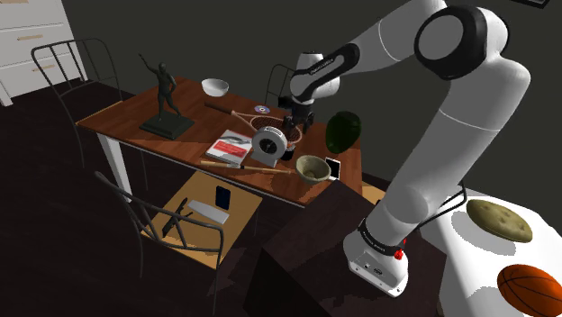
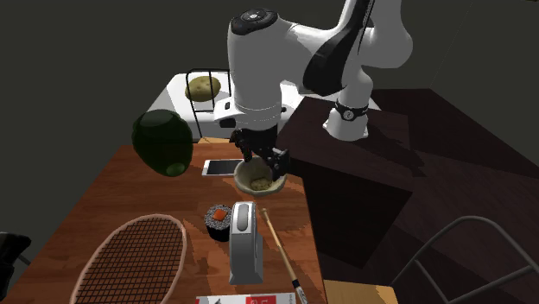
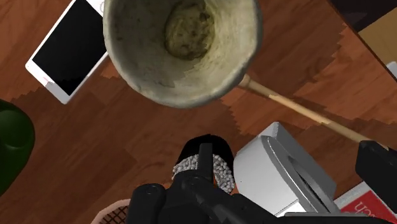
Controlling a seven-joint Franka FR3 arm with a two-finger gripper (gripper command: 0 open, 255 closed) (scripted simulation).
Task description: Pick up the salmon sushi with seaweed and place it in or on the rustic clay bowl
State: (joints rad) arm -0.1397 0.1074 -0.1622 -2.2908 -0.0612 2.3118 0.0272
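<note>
Second exterior view: sushi on table, gripper poised over sushi

The gripper (image 2: 263, 162) is seen above the sushi, its fingers parted and nothing clasped. The sushi (image 2: 218, 220) is laid on the table (image 2: 112, 199) between the racket (image 2: 129, 259) and a grey device (image 2: 244, 246), near the bowl but outside it. A phone (image 2: 223, 167) is set just beside the bowl.

My reddish wooden table (image 1: 122, 115) stands on a dark floor (image 1: 54, 234) before a dim grey wall (image 1: 225, 36). A wire chair (image 1: 243, 212) with a tan seat sits at it; white drawers (image 1: 27, 40) stand beyond.
</note>
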